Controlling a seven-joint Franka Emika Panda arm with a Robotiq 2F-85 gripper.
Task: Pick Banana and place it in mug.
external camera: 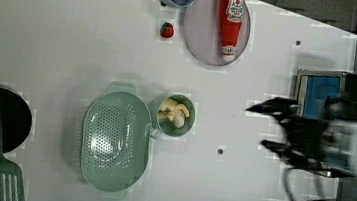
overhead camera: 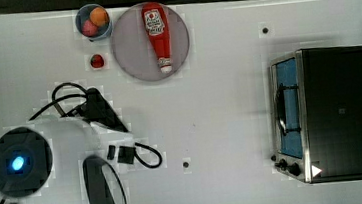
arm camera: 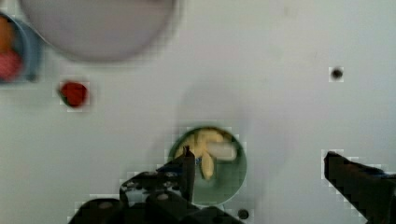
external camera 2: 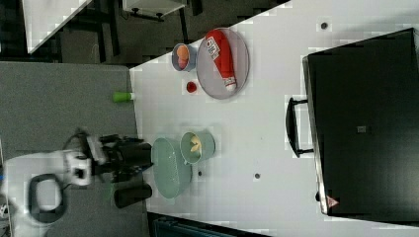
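Fingers [arm camera: 259,158] spread, banana [arm camera: 205,149] in mug [arm camera: 231,179]

banana [external camera: 174,114]: pale yellow, peeled-looking, curled inside the mug, tips just below the rim | mug [external camera: 188,127]: round, muted teal-green, upright on the white table, handle toward 7 o'clock in the left view

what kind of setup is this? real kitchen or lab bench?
Most likely a lab bench staged as a mock kitchen: a bare white table carrying a toaster oven, a ketchup bottle on a plate, and a banana in a mug, with a robot arm alongside.
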